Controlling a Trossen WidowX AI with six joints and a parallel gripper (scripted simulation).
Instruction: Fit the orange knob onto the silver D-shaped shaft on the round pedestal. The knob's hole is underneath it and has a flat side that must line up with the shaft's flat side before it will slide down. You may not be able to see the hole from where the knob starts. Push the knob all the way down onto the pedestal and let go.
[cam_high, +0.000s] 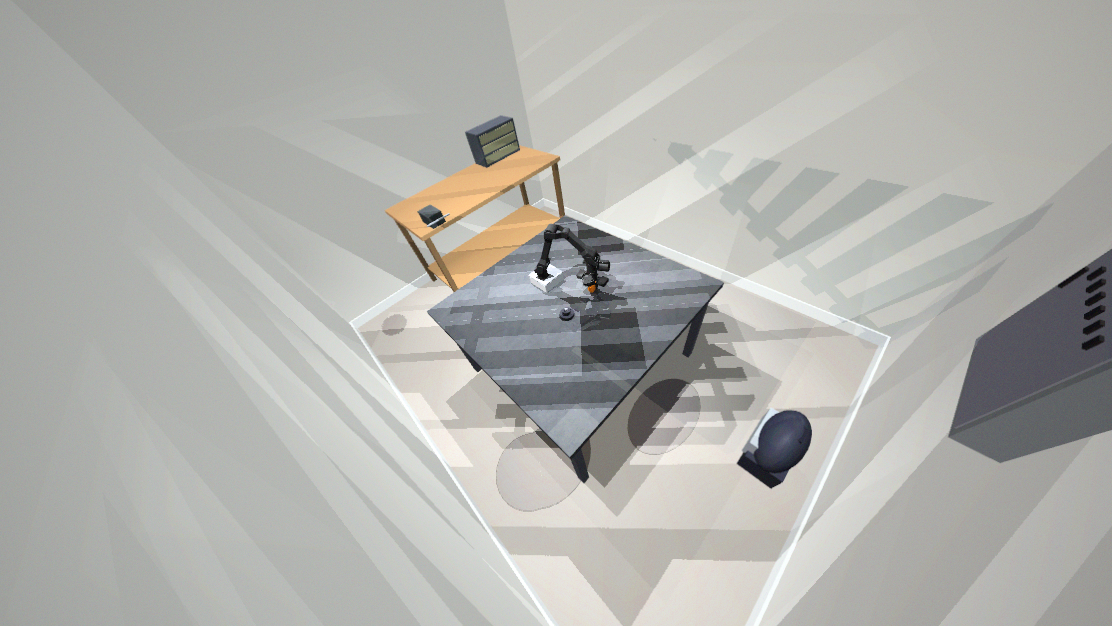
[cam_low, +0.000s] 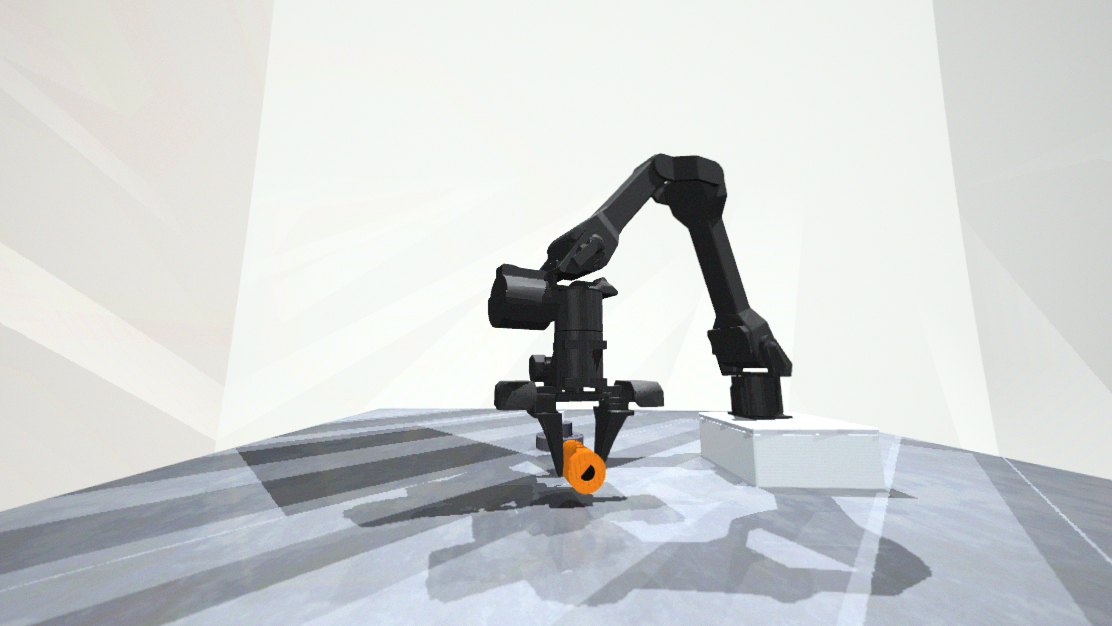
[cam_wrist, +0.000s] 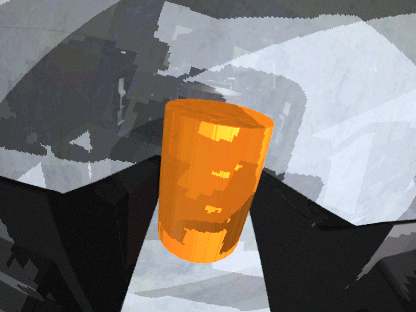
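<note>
My gripper (cam_high: 592, 283) (cam_low: 582, 465) (cam_wrist: 207, 171) is shut on the orange knob (cam_high: 592, 289) (cam_low: 578, 482) (cam_wrist: 205, 200), with one finger on each side. The knob lies on its side between the fingers, seemingly a little above the table. Its end with the dark D-shaped hole faces the exterior view; the hole does not show in the wrist view. The round dark pedestal (cam_high: 566, 314) (cam_low: 547, 440) stands apart from the knob, behind the fingers in the exterior view. Its shaft is too small to make out in the top view and is not visible in the exterior view.
The grey table (cam_high: 505, 334) (cam_low: 194, 552) carries the white base block (cam_high: 549, 285) (cam_low: 817, 454) under the arm. A wooden workbench (cam_high: 466, 185) with a small shelf unit (cam_high: 495, 141) stands beyond the table. A dark rounded object (cam_high: 784, 440) is on the floor.
</note>
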